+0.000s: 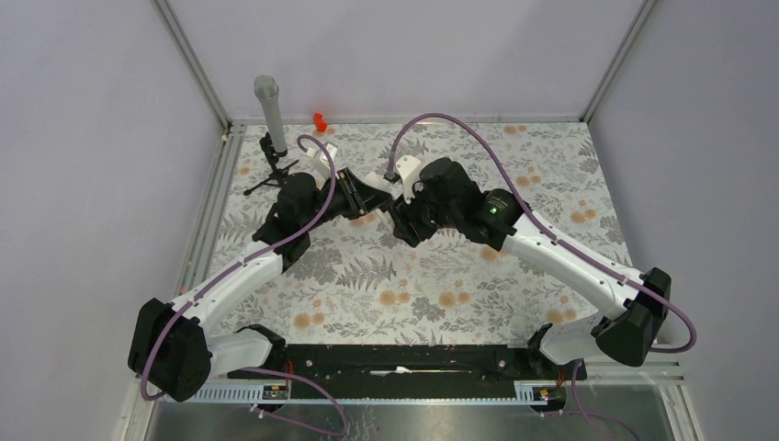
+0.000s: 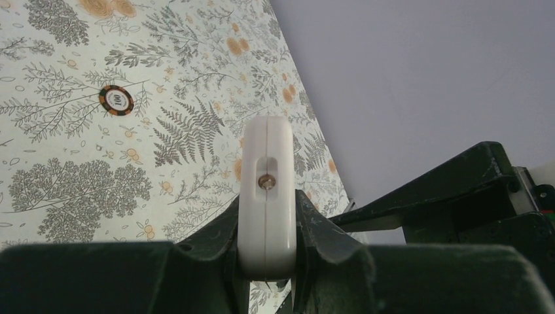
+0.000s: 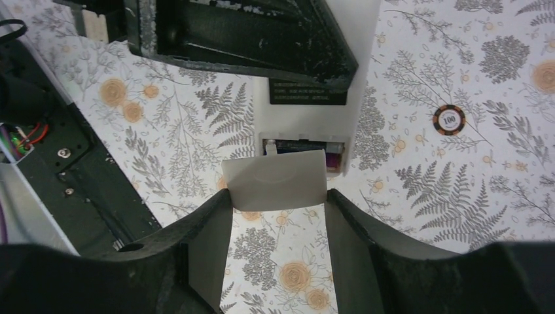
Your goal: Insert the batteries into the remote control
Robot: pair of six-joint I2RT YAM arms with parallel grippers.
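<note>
My left gripper [image 2: 266,226] is shut on the white remote control [image 2: 266,176], seen end-on between its fingers and held above the table. In the right wrist view the remote's white back [image 3: 307,118] faces the camera with its battery bay open. A dark battery [image 3: 298,146] and a purple one [image 3: 334,149] lie in the bay. My right gripper [image 3: 275,196] is shut on the small flat white cover piece [image 3: 275,180], held just at the bay's near edge. In the top view the two grippers, left [image 1: 378,195] and right [image 1: 401,208], meet at the table's middle, hiding the remote.
A brown poker chip [image 3: 449,119] lies on the floral cloth, also in the left wrist view [image 2: 116,100]. A small tripod with a grey cylinder [image 1: 268,110] stands at the back left, with a red object [image 1: 320,120] by the back wall.
</note>
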